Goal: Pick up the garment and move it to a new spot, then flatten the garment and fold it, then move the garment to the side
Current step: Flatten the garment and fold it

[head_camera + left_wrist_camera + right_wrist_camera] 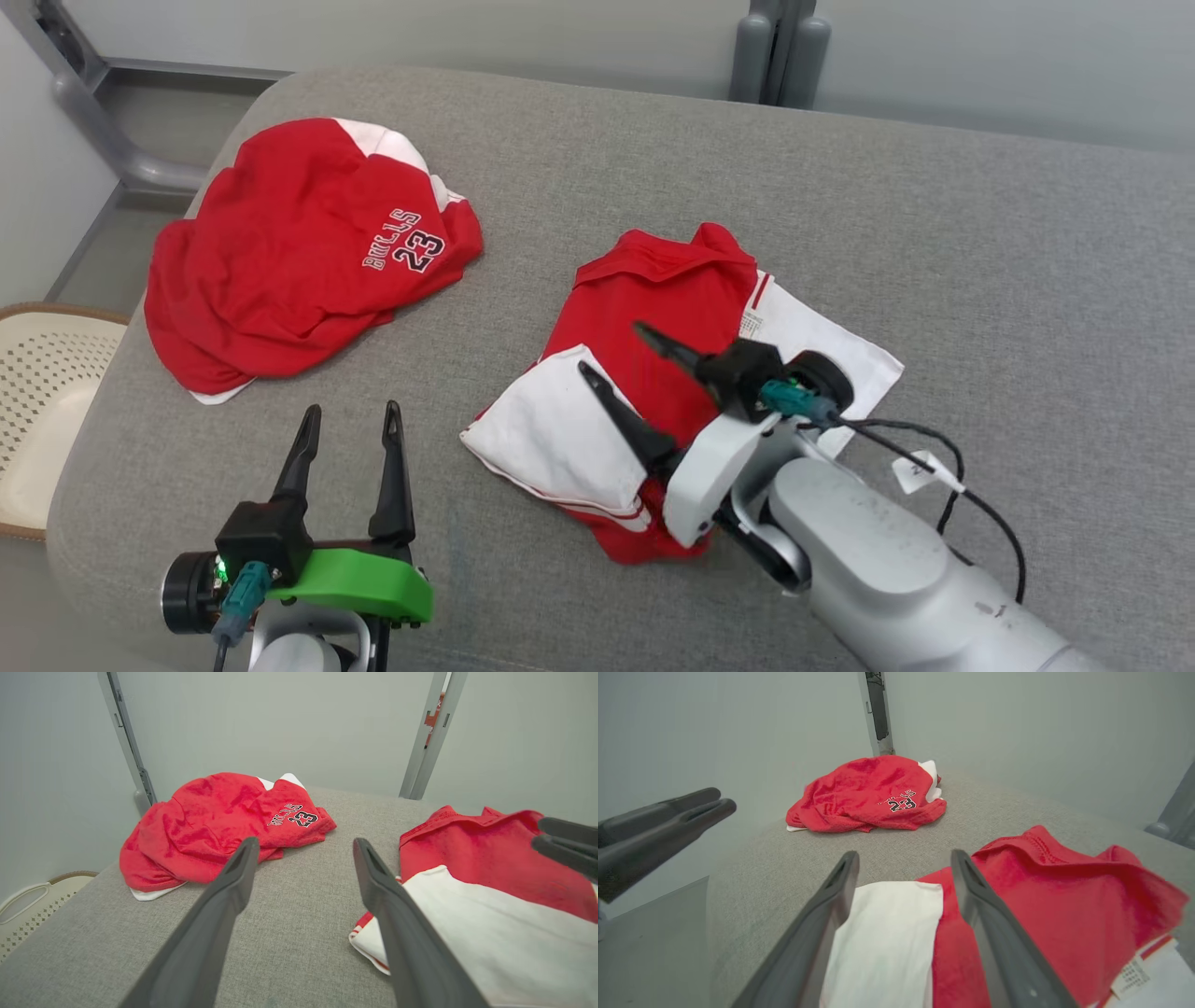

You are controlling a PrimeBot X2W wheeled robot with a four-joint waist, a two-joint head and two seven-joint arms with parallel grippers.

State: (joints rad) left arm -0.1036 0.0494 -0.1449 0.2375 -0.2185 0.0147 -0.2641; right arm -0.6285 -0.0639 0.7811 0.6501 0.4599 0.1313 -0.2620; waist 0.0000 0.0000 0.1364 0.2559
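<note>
While the head view has the folded red-and-white garment (672, 308) lying on the grey cushion (934, 205) beneath spread, empty right jaws, the left wrist view shows left jaws spread beside it, and the right wrist view a crumpled jersey (868, 793) beyond.

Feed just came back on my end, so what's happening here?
The right gripper is open over the folded red-and-white garment on the grey cushion, holding nothing. The left gripper is open too, over bare cushion nearer the robot. A crumpled red jersey lies apart at the far left, untouched.
</note>
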